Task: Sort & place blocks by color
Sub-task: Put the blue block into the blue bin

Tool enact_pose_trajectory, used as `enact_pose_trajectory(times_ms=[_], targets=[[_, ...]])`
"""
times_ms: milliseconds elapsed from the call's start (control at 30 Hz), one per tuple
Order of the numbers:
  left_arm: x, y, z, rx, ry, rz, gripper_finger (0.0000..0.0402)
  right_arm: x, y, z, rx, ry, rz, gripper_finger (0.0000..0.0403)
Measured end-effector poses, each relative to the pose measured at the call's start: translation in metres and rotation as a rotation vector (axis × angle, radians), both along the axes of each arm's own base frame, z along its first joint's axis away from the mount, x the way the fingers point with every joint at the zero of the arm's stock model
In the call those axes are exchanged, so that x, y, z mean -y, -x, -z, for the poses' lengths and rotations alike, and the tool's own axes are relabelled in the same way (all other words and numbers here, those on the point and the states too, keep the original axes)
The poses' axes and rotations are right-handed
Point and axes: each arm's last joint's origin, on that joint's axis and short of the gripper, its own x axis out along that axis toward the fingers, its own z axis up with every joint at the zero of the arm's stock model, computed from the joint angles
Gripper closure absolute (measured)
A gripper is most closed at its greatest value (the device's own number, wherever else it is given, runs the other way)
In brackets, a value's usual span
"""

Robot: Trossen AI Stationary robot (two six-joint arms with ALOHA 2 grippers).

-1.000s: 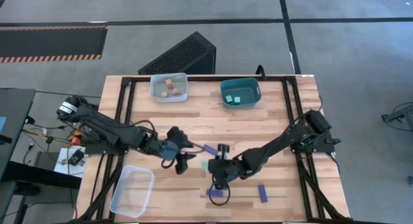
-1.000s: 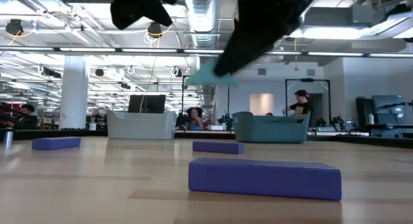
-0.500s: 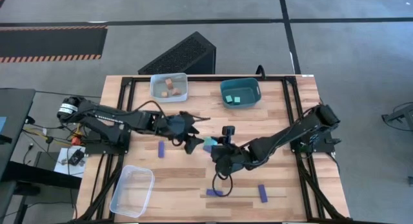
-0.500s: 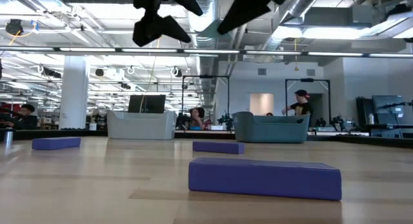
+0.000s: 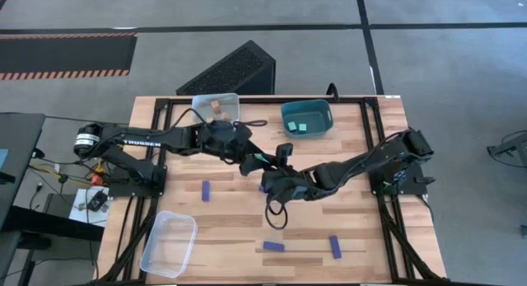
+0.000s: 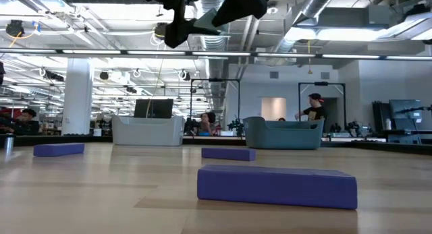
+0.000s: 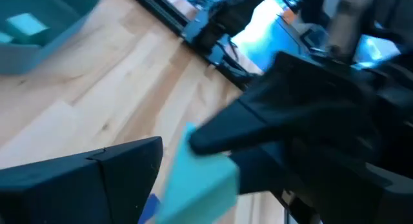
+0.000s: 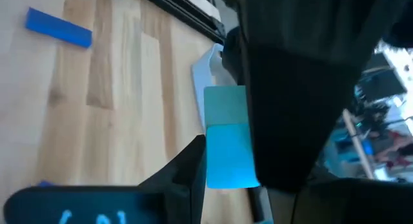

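Observation:
A light teal cube (image 5: 262, 161) is up in the air over the table's middle, between my two grippers. My right gripper (image 5: 270, 166) reaches in from the right and is shut on it. My left gripper (image 5: 251, 161) comes from the left and is open. One of its fingers (image 7: 97, 179) stands just beside the cube (image 7: 193, 179). In the low view the cube (image 6: 206, 22) shows as a sliver high above the table. Dark blue bars (image 5: 205, 190), (image 5: 274, 246), (image 5: 334, 246) lie flat on the wood. Two teal cubes (image 5: 302, 126) sit in the teal bin, and tan cubes (image 5: 216, 113) in the grey bin. My right gripper pinches the teal cube by opposite sides (image 8: 213, 153), coming level from the table's right. One finger (image 8: 187, 166) lies against the cube's side; the left gripper's dark bulk hides the other. The cube is lifted clear of the table. My left gripper: I cannot tell whether it touches the cube.
The grey bin (image 5: 198, 119) and the teal bin (image 5: 285, 119) stand at the far edge. A clear bin (image 5: 169, 243) sits at the near left corner. Black rails (image 5: 160, 146) run along the table's sides. In the low view a blue bar (image 6: 277, 187) lies close in front.
Both grippers have travelled together toward the far edge and upward, carrying the teal cube between them. The left gripper, at first apart from the cube on its left, has closed in on it. The blue bars have stayed on the table.

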Motion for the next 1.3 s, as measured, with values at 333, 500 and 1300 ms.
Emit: enact_pose_trajectory(times_ms=[333,500,1300], targets=[[-0.02,0.002,0.0,0.001,0.007,-0.041,0.0127,0.026,0.005,-0.02,0.025,0.013,0.035,0.0275],[-0.029,0.0,-0.007,0.079,-0.027,-0.067,0.0191,0.038,0.011,-0.035,0.048,-0.029,-0.001,0.0275],[-0.084,-0.002,-0.008,0.175,-0.205,-0.333,0.0292,0.125,0.05,-0.076,0.134,-0.126,0.196,0.0193]])
